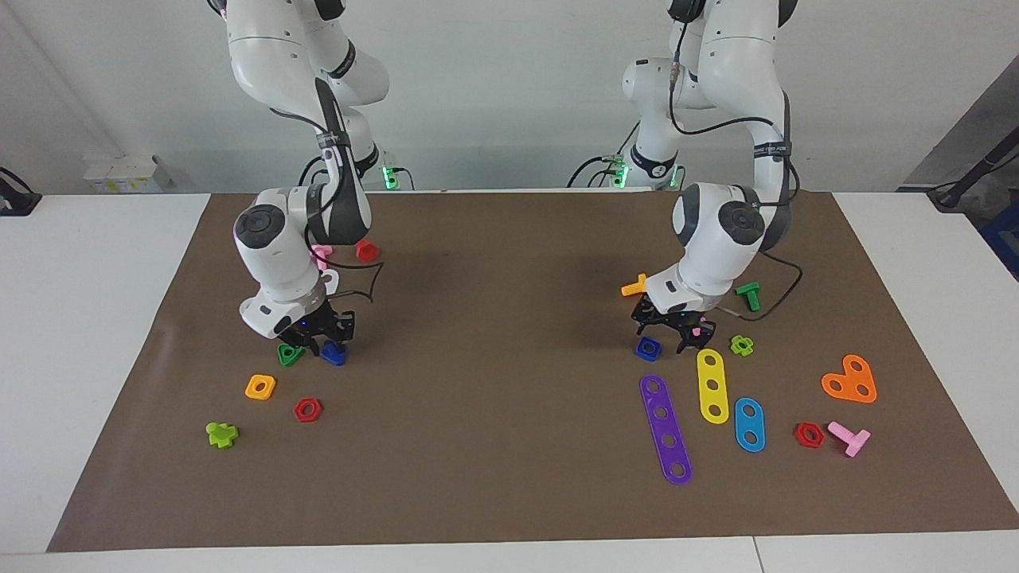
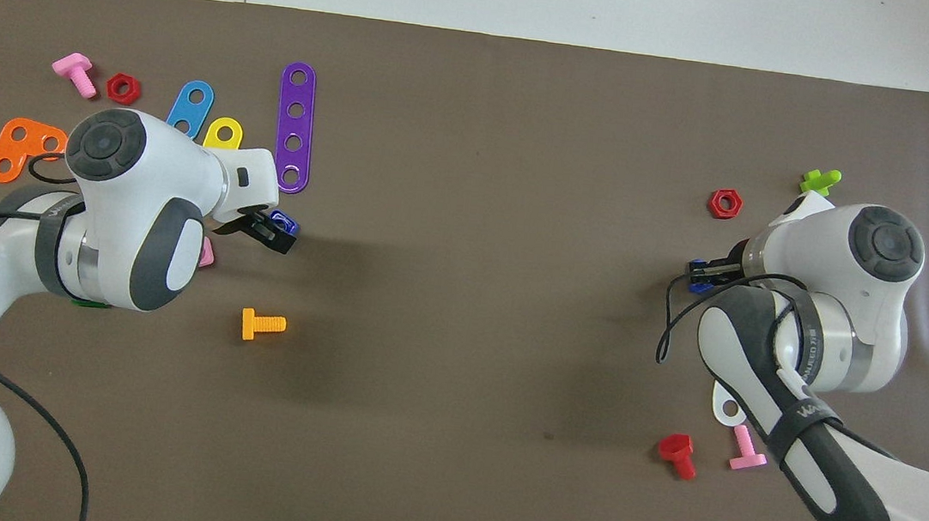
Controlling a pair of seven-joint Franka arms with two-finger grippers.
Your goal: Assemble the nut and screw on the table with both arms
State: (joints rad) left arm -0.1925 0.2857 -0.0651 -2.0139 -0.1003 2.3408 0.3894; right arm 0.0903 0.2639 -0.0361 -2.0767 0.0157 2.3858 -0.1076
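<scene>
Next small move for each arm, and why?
Probably lower both a little, then grip. The left gripper hangs just over the blue nut, which lies flat on the mat; the right gripper sits low at the blue screw.
</scene>
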